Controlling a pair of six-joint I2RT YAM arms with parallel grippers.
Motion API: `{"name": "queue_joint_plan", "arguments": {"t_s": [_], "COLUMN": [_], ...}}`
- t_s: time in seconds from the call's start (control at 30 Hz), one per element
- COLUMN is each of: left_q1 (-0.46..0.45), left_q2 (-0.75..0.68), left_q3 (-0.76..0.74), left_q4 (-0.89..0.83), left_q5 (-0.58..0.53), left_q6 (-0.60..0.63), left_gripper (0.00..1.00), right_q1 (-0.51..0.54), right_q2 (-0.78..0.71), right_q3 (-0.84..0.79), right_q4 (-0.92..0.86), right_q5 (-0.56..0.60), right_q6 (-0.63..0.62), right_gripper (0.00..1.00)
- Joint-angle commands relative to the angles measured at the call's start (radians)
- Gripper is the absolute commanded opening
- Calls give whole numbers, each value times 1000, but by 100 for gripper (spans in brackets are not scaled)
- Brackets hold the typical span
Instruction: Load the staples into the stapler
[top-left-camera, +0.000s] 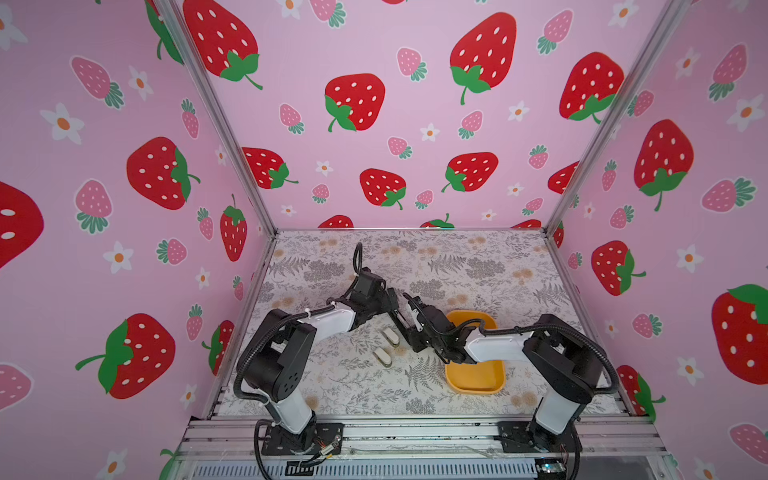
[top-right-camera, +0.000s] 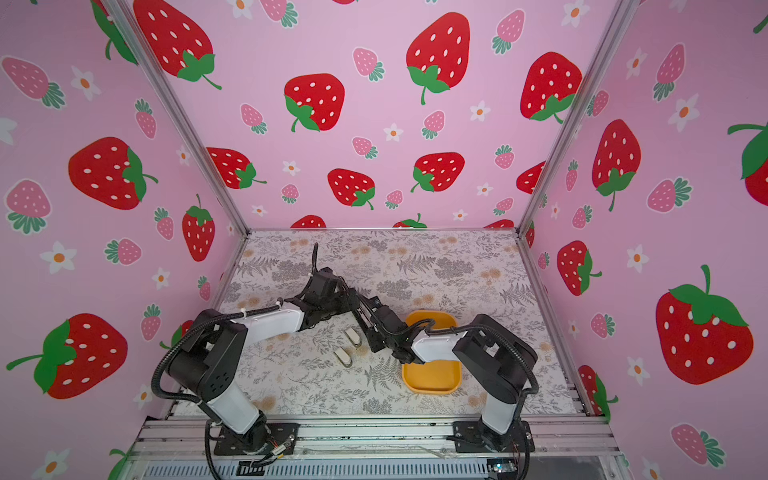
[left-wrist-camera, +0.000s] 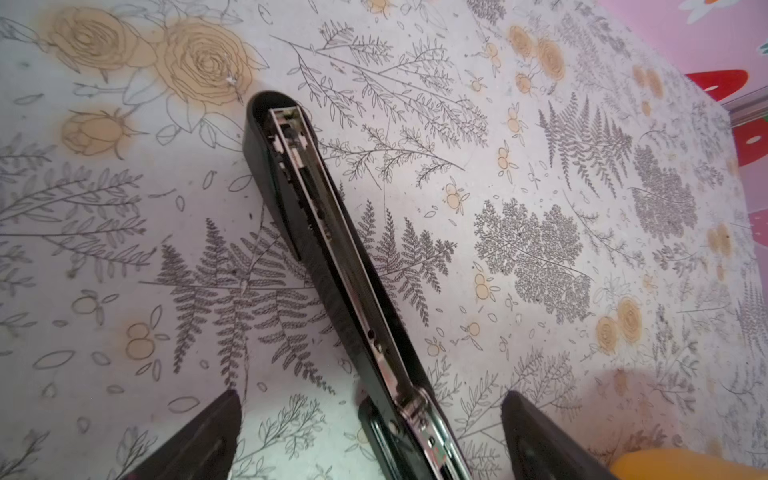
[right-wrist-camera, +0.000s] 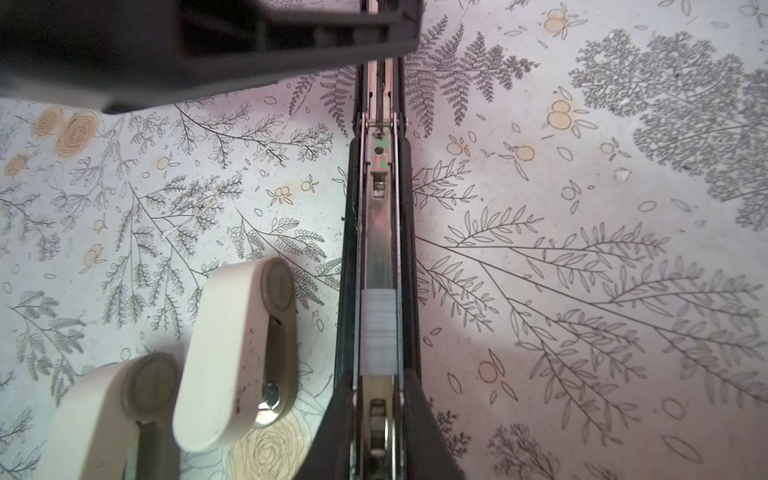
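The black stapler (top-left-camera: 400, 320) lies on the table between my two grippers with its lid (left-wrist-camera: 316, 232) swung open. Its bare metal magazine rail (right-wrist-camera: 378, 249) shows in the right wrist view. A short grey block of staples (right-wrist-camera: 378, 332) sits in that rail near my right gripper (right-wrist-camera: 378, 382), which is shut on the sides of the stapler's front end. My left gripper (left-wrist-camera: 370, 395) stands wide open astride the hinge, with its fingers (left-wrist-camera: 208, 436) clear of the stapler on both sides. In both top views the grippers meet at the middle of the table, left gripper (top-left-camera: 392, 299) and right gripper (top-left-camera: 411, 332).
Two small stubby white-topped objects (top-left-camera: 391, 336) (top-left-camera: 382, 357) lie just left of the stapler, close to my right gripper (right-wrist-camera: 237, 353). A yellow tray (top-left-camera: 478, 374) sits under the right arm, partly hidden by it. Pink strawberry walls enclose the table on three sides.
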Motion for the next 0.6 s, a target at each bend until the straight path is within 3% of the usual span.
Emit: {"name": "queue_joint_plan", "arguments": {"t_s": [0.0, 0.57], "left_q1": [20, 75], "left_q2": [52, 243], "left_q3": [63, 214], "left_q4": [-30, -1], "left_q5": [30, 134], "left_q6": [-39, -94], "left_gripper": [99, 100], "right_q1": [-6, -13], "right_q2": [20, 25], "right_q3": [9, 8], "right_q4": [18, 29], "right_q5": [-38, -84], "right_q6": [23, 7], "right_gripper": [2, 0]}}
